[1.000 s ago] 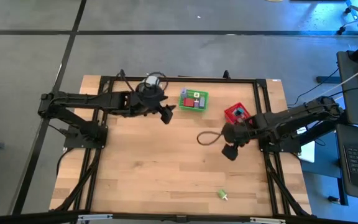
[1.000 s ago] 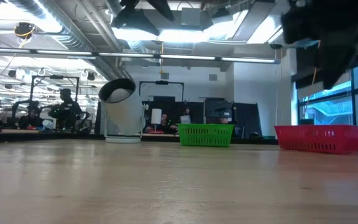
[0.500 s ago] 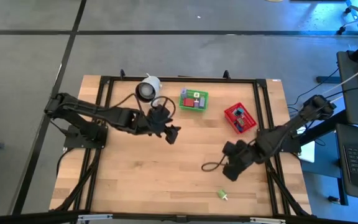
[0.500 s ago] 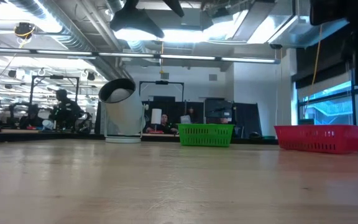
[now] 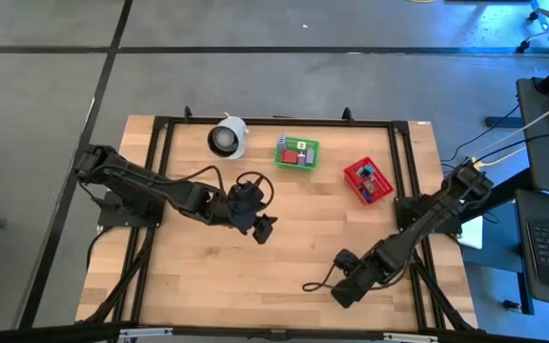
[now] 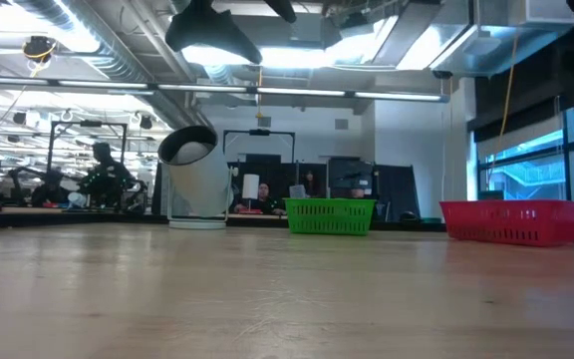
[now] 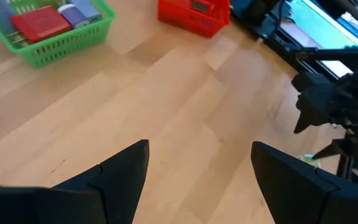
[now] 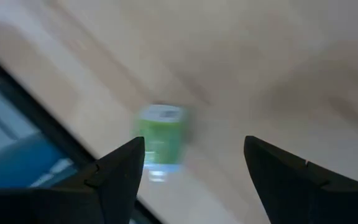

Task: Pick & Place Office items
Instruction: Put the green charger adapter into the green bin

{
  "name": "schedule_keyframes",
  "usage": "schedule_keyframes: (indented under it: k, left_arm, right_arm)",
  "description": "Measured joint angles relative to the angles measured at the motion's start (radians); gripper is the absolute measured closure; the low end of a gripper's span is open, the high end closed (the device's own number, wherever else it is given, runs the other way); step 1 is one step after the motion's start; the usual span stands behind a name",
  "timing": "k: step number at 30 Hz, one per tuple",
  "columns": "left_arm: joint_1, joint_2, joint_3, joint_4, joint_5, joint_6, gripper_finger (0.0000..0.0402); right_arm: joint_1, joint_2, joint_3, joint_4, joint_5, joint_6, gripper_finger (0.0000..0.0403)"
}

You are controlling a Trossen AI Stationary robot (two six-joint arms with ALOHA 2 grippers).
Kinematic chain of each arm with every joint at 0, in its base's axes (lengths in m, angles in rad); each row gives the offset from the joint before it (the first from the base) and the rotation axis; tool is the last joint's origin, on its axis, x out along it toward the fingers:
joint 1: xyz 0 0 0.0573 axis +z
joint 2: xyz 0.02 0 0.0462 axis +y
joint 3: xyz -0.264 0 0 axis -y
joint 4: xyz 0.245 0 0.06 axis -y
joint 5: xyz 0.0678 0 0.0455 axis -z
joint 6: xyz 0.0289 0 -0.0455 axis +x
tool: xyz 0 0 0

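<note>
A small green piece with a white end lies on the wood near the table's near edge. My right gripper is open above it, and the piece shows ahead of the left finger. In the high view my right gripper covers that piece. Other small red, lavender and white pieces lie in the green mesh basket and the red mesh basket. My left gripper is open over the middle of the table, holding nothing; its wrist view shows open fingers over bare wood.
A white roll with a dark hole stands at the far edge, left of the green basket. Both baskets sit near the far edge; the red one is close to the right rail. Black frame rails border the table. Loose cables trail from both wrists.
My right gripper has swept from beside the red basket toward the near edge, ending over the small green piece. My left gripper has drawn away from the white roll toward the table's middle, moving nearer and slightly right. Nothing on the table has shifted.
</note>
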Motion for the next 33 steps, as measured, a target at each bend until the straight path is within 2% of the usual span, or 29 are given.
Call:
schedule_keyframes:
  k: [4,7,15,18,21,26,31,33]
  left_arm:
    - [-0.023,-0.006,0.000,-0.001,0.021,0.018,0.0123]
    - [-0.046,-0.005,0.000,-0.011,0.043,0.020,0.0123]
    - [-0.092,-0.005,0.000,-0.010,0.044,0.075,0.0123]
    - [-0.104,-0.005,0.000,-0.010,0.044,0.075,0.0123]
    - [-0.116,-0.005,0.000,-0.011,0.043,0.074,0.0123]
    - [-0.128,-0.005,0.000,-0.013,0.026,0.072,0.0123]
    - [-0.128,-0.005,0.000,-0.010,-0.025,0.061,0.0123]
    - [-0.126,-0.006,0.000,-0.010,-0.039,0.048,0.0123]
  right_arm:
    - [0.019,0.019,0.000,0.116,0.035,0.058,0.0127]
    - [0.026,0.018,0.000,0.117,0.080,0.097,0.0127]
    - [0.066,0.083,0.001,0.133,0.076,0.121,0.0127]
    - [0.079,0.123,0.021,0.125,0.081,0.061,0.0127]
    - [0.094,0.155,0.059,0.081,0.118,-0.068,0.0136]
    - [0.108,0.186,0.133,-0.033,0.158,-0.227,0.0184]
    - [0.104,0.187,0.145,-0.045,0.172,-0.247,0.0264]
    - [0.105,0.187,0.145,-0.045,0.183,-0.240,0.0272]
